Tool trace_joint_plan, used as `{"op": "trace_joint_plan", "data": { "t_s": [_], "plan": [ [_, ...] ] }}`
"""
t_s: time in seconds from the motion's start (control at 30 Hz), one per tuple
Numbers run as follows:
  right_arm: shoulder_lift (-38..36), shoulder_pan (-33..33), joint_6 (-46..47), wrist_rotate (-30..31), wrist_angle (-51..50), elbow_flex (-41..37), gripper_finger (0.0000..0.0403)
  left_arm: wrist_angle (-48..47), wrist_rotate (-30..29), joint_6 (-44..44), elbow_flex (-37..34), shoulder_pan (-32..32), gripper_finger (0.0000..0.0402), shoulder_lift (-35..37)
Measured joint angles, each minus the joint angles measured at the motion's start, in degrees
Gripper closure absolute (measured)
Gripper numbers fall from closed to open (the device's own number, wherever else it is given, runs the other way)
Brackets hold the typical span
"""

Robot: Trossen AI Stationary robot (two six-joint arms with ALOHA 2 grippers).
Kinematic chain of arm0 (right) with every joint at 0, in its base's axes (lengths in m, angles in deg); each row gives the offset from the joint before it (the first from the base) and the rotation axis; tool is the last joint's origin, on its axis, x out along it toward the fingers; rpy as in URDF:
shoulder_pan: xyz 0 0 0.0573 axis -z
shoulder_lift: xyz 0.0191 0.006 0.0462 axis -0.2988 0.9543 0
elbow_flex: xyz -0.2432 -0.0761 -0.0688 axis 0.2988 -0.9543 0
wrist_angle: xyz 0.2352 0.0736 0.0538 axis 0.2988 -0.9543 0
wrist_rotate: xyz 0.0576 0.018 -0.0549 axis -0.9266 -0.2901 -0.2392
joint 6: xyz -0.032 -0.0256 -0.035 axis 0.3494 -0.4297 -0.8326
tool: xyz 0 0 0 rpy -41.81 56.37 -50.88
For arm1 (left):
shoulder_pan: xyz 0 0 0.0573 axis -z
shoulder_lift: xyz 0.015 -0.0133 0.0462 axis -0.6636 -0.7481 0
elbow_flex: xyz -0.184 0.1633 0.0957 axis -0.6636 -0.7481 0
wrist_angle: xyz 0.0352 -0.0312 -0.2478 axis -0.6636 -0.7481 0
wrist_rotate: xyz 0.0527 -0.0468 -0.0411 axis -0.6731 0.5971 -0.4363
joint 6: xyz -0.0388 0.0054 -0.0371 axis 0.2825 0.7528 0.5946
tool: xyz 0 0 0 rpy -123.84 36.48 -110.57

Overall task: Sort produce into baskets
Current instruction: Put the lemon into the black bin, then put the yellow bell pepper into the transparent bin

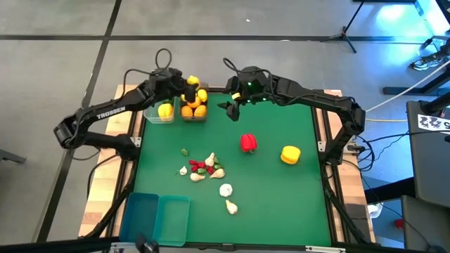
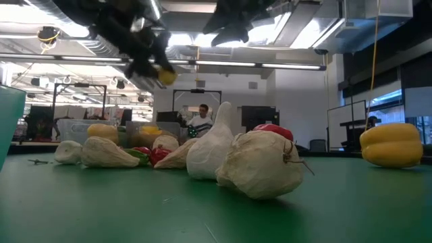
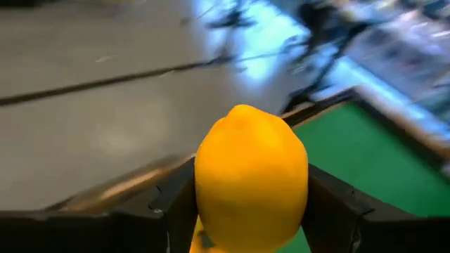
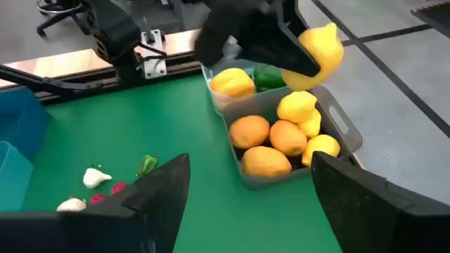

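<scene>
Lemon [image 3: 250, 177] held in your left gripper [image 1: 188, 86], above the citrus basket [image 1: 194, 112] at the table's far edge.

Your left claw is closed partway, its two dark fingers [image 3: 336, 211] pressed on the lemon's flanks, so the fruit's long axis runs across the squeeze and its pointed tip shows uppermost in the left wrist view. Centre it over the dark grey basket before you let go: lemons and oranges [image 4: 269, 137] already fill it nearly to the rim, so a drop from high up would likely bounce or roll out. Lower until it sits just above the pile, then open. Your right gripper [image 1: 232, 107] waits nearby, fingers spread wide and empty.
</scene>
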Motion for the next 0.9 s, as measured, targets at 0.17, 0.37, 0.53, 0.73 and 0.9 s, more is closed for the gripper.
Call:
{"op": "trace_joint_plan", "data": {
  "t_s": [0.17,0.37,0.53,0.73,0.9],
  "plan": [
    [0.0,0.0,0.0,0.0,0.2,0.0,0.0113,-1.5,-2.1,0.4,0.0,-2.1,0.0189,-5.2],
    [0.0,0.0,0.0,0.0,0.0,0.0,0.0113,0.0,-2.1,0.3,0.0,-2.7,0.0154,-11.9],
    [-0.5,0.0,0.0,-1.1,-2.1,0.0,0.0114,0.4,-2.1,-1.3,0.0,-2.7,0.0118,-14.9],
    [-3.8,-0.1,-1.1,-10.8,-15.7,0.0,0.0114,-1.4,0.7,-1.1,0.8,-2.1,0.0099,-13.6],
    [-8.0,-0.1,-6.1,-9.9,-37.9,0.1,0.0114,-3.6,4.6,-2.5,4.2,0.7,0.0098,-10.0]
  ]
}}
